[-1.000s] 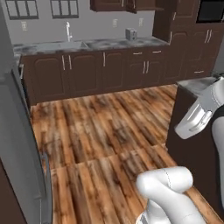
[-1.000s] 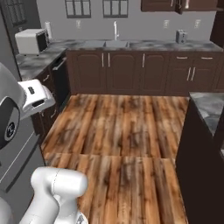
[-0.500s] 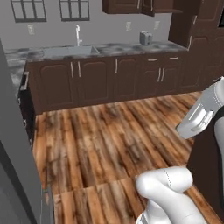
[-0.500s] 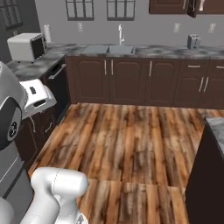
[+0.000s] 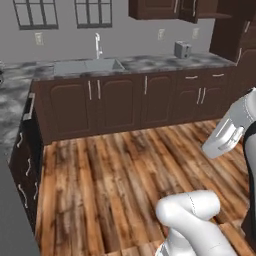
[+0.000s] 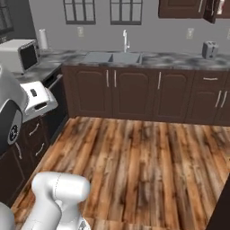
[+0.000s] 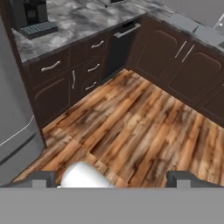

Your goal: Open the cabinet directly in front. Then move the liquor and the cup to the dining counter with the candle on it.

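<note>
Gripper (image 7: 112,179) hangs spread and empty over wood floor (image 6: 134,161); I judge the cabinet (image 6: 179,8) lies far off at one o'clock, above the toaster (image 6: 209,49).

A plank wood floor (image 5: 125,175) runs up to dark brown base cabinets (image 6: 134,94) under a grey marbled counter (image 5: 150,62) — sink (image 6: 112,57), faucet (image 5: 98,45), toaster (image 6: 210,49), microwave (image 6: 19,55) — below two windows (image 6: 105,10) in a grey wall (image 5: 65,35).
</note>
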